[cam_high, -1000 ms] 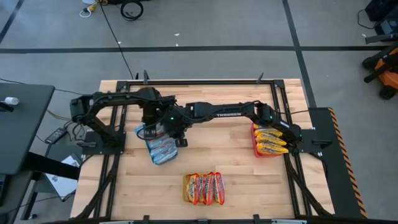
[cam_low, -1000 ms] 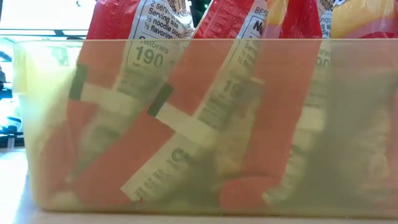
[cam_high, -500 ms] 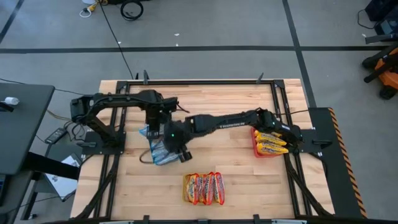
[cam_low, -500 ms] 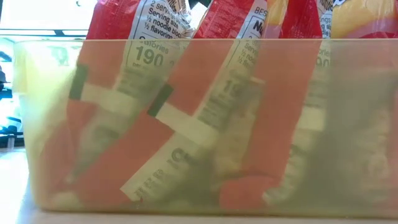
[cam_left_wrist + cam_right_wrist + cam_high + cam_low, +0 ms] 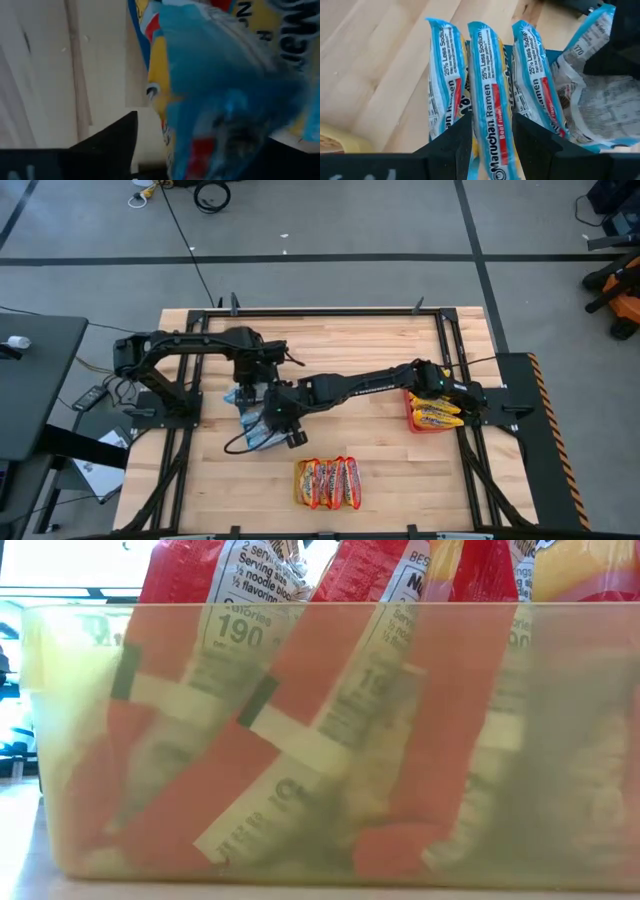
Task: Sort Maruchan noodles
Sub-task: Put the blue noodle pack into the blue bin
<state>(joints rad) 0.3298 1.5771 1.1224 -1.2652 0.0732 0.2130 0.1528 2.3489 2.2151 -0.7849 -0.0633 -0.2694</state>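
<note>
- Right tool [image 5: 492,145]: reaches across the counter [image 5: 370,430] to the left-centre. Its two dark fingers [image 5: 450,145] stand narrowly apart, with the middle packet [image 5: 490,110] of a blue-and-white row between them. From this view one cannot tell whether the pads press on it.
- Blue-and-white Maruchan packets [image 5: 470,90]: three stand on edge side by side in the right wrist view, printed "25% Less Sodium" and "Ramen Beef". A fourth, crumpled packet [image 5: 600,110] lies just beside them. In the high view the group [image 5: 255,420] sits left of centre, partly under both arms.
- Left tool [image 5: 250,390]: sits above the far end of the same blue-and-white group. Its wrist view is filled by a blue and yellow packet [image 5: 220,90] very close to the lens, with one dark finger [image 5: 110,140] beside it. Whether the fingers clasp that packet cannot be told.
- Red-orange packets [image 5: 327,482]: a row stands on edge at the near centre of the counter, well apart from both tools.
- Pale translucent tray [image 5: 60,740]: the low view shows it holding these red-orange packets [image 5: 330,720], which lean inside it.
- Yellow-orange packets [image 5: 434,408]: they are stacked in a red tray [image 5: 412,420] at the right edge of the counter, near the right arm's base.
</note>
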